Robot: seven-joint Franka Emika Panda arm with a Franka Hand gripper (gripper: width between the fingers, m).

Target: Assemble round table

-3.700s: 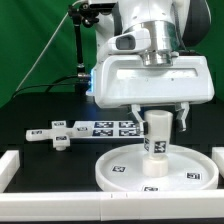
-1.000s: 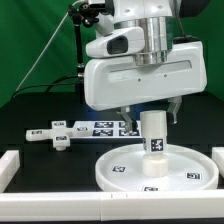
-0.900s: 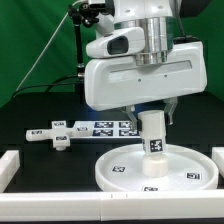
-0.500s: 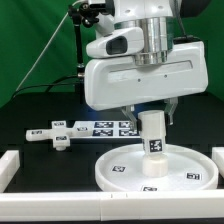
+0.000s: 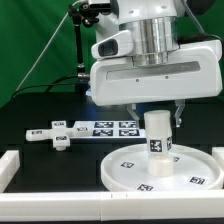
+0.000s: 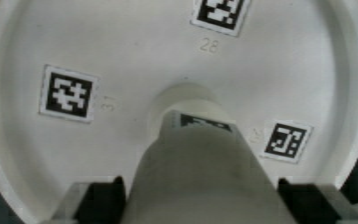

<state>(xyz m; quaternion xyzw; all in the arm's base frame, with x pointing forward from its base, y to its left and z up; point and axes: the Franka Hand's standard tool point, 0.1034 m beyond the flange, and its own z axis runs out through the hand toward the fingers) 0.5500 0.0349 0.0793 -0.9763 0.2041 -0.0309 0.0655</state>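
Note:
The large round disc point(image 5: 125, 170) lies flat on the black table at the exterior view's right. The short thick leg point(image 5: 158, 135) stands upright at its centre. My gripper point(image 5: 158, 118) comes straight down over the leg, shut on its upper part, with a finger on each side. In the wrist view the leg point(image 6: 202, 170) fills the middle, the black pads point(image 6: 101, 198) press both its sides, and the tagged disc point(image 6: 105, 60) lies beneath. The cross-shaped piece point(image 5: 52, 134) lies on the table at the exterior view's left, away from the gripper.
The marker board point(image 5: 105, 127) lies flat behind the disc, between it and the cross-shaped piece. A white rail point(image 5: 8, 165) runs along the table's left and front edges. A black stand point(image 5: 80, 40) rises at the back before the green backdrop.
The gripper, the leg and the disc have all shifted a little toward the exterior view's right together. The cross-shaped piece and marker board have not moved.

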